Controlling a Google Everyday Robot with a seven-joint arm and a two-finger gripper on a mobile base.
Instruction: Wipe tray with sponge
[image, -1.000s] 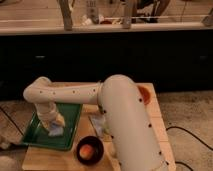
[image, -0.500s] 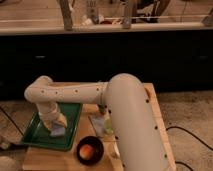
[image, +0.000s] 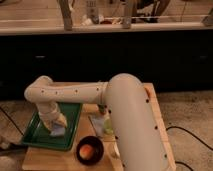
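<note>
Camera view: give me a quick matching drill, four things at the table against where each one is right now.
Things:
1. large flat dark green plastic tray
2. small pale blue-grey rectangular sponge
3. dark round bowl
4. gripper

Places:
a. holds an orange object, near the table's front edge
b. on the left side of the wooden table
c. low over the tray, at the sponge
d. held in the gripper, over the tray

Pairs: 1-b, 2-d, 3-a, 4-c.
</note>
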